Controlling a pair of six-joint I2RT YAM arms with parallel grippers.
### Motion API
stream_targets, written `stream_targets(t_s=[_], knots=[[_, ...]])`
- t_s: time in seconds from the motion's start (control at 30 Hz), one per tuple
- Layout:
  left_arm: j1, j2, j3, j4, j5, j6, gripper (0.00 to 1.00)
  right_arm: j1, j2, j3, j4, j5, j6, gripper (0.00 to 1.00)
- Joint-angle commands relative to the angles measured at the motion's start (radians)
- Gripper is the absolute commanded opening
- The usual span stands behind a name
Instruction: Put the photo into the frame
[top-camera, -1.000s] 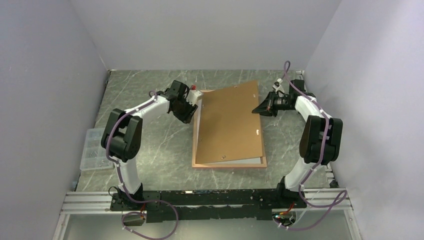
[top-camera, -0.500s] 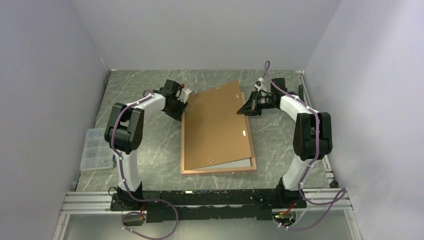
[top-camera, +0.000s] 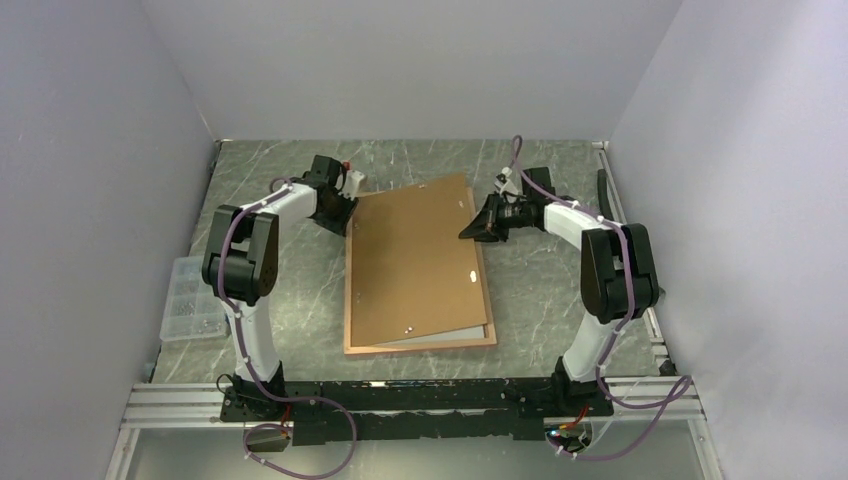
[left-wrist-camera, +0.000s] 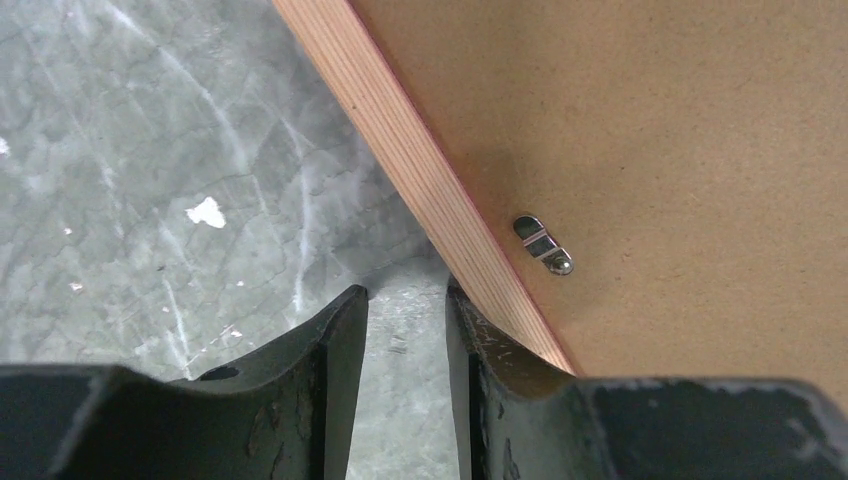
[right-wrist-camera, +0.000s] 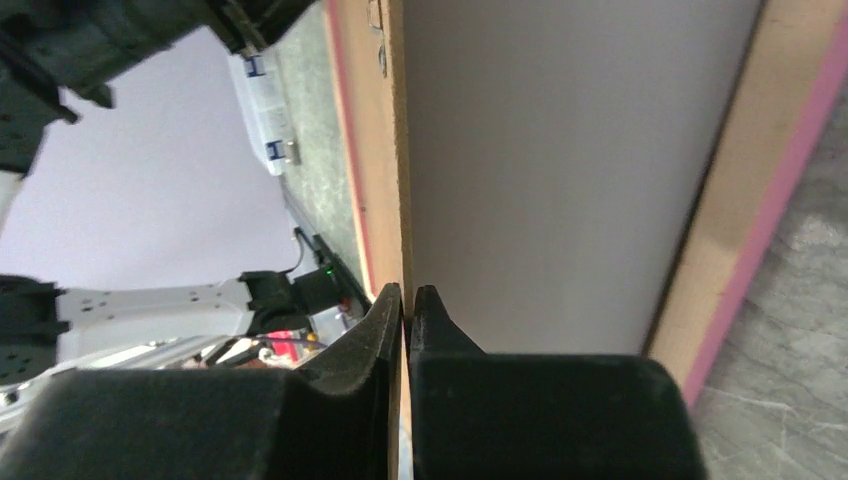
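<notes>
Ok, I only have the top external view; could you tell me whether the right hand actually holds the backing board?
Observer: Yes, the right hand is shut on the backing board's thin edge.
Operator: What lies under it?
Observer: The photo, white back up, inside the frame.
Operator: Does the left hand grip anything?
Observer: No, the left hand is open, one finger touching the frame's wooden edge.

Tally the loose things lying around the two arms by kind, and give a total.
Pink-edged wooden picture frame: 1
Flat brown backing board: 1
Thin white-backed photo print: 1
Clear plastic compartment box: 1
Total: 4
</notes>
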Motion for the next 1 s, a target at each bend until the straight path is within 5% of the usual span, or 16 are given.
stream_targets(t_s=[0.0, 0.1, 0.3, 0.37, 0.4, 0.43, 0.77, 0.87, 0.97], knots=[[-0.004, 0.0, 0.042, 0.038, 0.047, -0.014, 0.41, 0.114, -0.027, -0.064, 0.107, 0.229, 0.057, 0.05], [0.013, 0.009, 0.079, 0.029, 0.052, -0.011, 0.4, 0.177, -0.006, -0.043, 0.086, 0.327, 0.057, 0.17], [0.058, -0.003, 0.118, 0.003, 0.08, -0.003, 0.39, 0.227, 0.002, 0.068, -0.099, 0.515, -0.018, 0.57], [0.075, -0.023, 0.115, -0.006, 0.098, -0.001, 0.39, 0.23, -0.014, 0.081, -0.154, 0.576, -0.035, 0.77], [0.082, -0.033, 0.111, -0.01, 0.102, 0.001, 0.39, 0.23, -0.022, 0.087, -0.182, 0.61, -0.042, 0.96], [0.088, -0.044, 0.107, -0.014, 0.109, 0.002, 0.39, 0.232, -0.032, 0.093, -0.206, 0.639, -0.048, 0.99], [0.14, -0.148, 0.094, -0.125, 0.185, 0.032, 0.44, 0.263, -0.163, 0.143, -0.328, 0.86, -0.059, 1.0], [0.162, -0.176, 0.104, -0.178, 0.236, 0.033, 0.52, 0.328, -0.208, 0.193, -0.351, 0.994, -0.054, 1.0], [0.172, -0.203, 0.127, -0.256, 0.253, 0.04, 0.67, 0.345, -0.282, 0.127, -0.202, 1.054, 0.006, 1.0]])
